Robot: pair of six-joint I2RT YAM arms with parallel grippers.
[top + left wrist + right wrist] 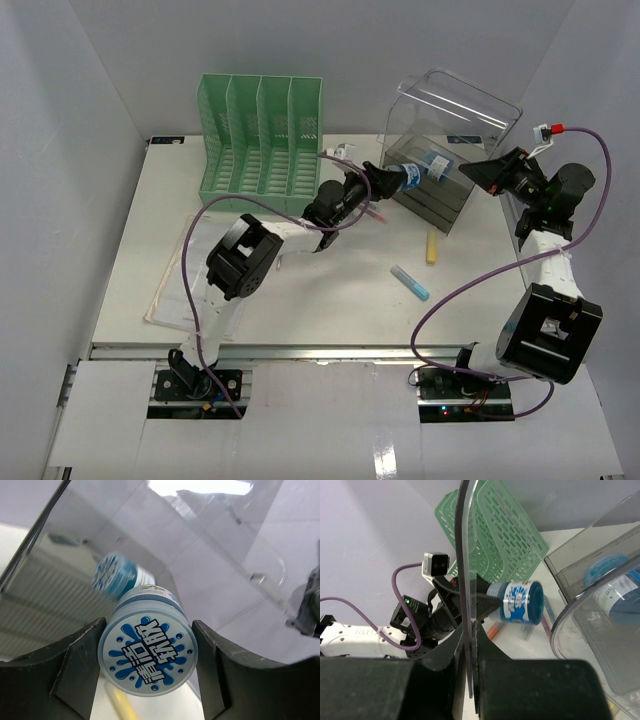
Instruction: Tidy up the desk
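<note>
From above, your left gripper [392,181] is in plain view. The white desk [330,300] lies under both arms, between pale walls [80,120], and the left arm stretches to the clear box [440,200].

Left wrist: the fingers [75,660] clamp a blue bottle [147,655].

Right wrist: the right gripper [468,650] pinches the box's clear lid [462,555].

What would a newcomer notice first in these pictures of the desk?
The left gripper holds a blue bottle in the air at the mouth of the clear box, at the back right of the desk. The right gripper clamps the box's clear lid, which is raised. A green file rack stands at the back left.
</note>
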